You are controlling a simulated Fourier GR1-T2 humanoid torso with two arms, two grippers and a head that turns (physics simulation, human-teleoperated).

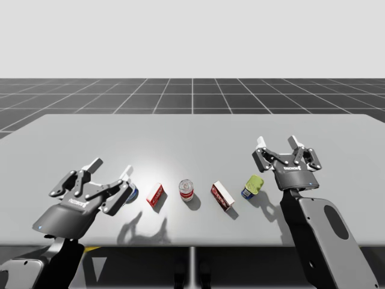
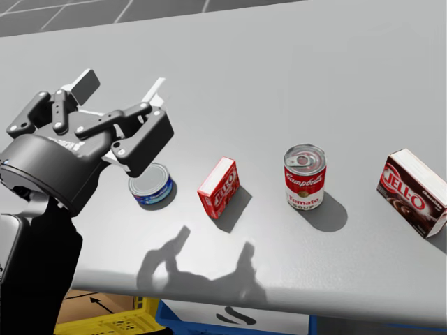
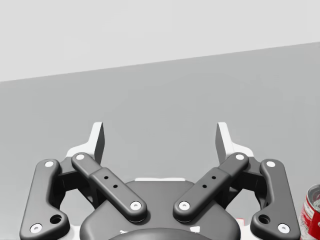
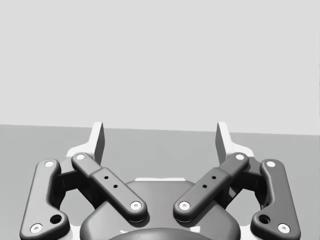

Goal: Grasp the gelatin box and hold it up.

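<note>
Two empty, wide-spread tools hover over the table [image 1: 192,129]: left gripper [image 2: 121,87] and right gripper [image 1: 277,142]; the approach is in hand. The small red box [image 2: 218,187], judged the gelatin, lies between blue tin [image 2: 150,185] and red-and-white can [image 2: 304,176], the tin being nearest the left gripper, which must next descend astride that tin and close. White lettering marks its label.

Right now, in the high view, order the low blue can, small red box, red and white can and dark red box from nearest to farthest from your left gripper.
From my left gripper:
1. Low blue can, just beside it.
2. Small red box, next to the right.
3. Red and white can, mid-row.
4. Dark red box, farthest right.
</note>
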